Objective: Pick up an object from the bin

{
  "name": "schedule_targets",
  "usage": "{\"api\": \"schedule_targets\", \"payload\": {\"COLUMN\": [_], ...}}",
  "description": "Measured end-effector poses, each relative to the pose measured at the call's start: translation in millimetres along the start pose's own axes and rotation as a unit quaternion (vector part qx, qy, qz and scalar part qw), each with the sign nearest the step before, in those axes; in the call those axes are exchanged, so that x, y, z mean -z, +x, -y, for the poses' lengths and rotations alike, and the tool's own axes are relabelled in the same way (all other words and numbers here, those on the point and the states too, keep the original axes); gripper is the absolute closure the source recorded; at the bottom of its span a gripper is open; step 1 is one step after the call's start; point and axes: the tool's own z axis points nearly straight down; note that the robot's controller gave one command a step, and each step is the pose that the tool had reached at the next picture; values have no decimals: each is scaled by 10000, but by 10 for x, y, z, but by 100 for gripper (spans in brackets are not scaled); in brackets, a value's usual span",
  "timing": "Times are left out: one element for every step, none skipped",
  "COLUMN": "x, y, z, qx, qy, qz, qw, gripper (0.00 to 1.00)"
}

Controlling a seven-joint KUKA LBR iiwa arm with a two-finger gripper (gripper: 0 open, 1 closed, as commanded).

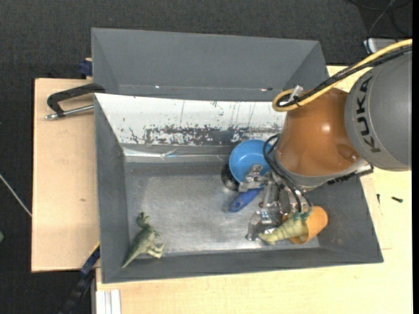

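1. One gripper is in view, lowered to the floor of the bin at its front right. Whether it is open or closed cannot be told, and nothing can be seen held in it.
2. Legible writing: the grey arm bears the dark lettering "KUKA", turned on its side along the casing. No other label can be read.
3. Robot parts above the gripper: an orange cover on the wrist, and a yellow cable running from it toward the upper right.
4. Nearest thing: a yellow-green toy piece with a jagged outline lies on the floor, touching the gripper's lower end on its right side. Its long axis runs roughly left to right, rising slightly toward the right.
5. A rounded orange piece sits at the right end of that toy, close to the bin's right wall. Whether the two are one thing cannot be told.
6. A blue handle lies just left of the gripper, slanting up to the right toward a blue round bowl near the back wall.
7. A green toy dinosaur stands well apart, in the front left corner.
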Motion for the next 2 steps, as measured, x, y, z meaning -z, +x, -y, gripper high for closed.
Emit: {"api": "schedule_targets", "payload": {"x": [-520,-584], "y": [-399,-360], "z": [305,324], "qx": [-1151,-1163], "qy": [-15,2], "qz": [76,10], "qw": [9933,9932], "gripper": [0,100]}}
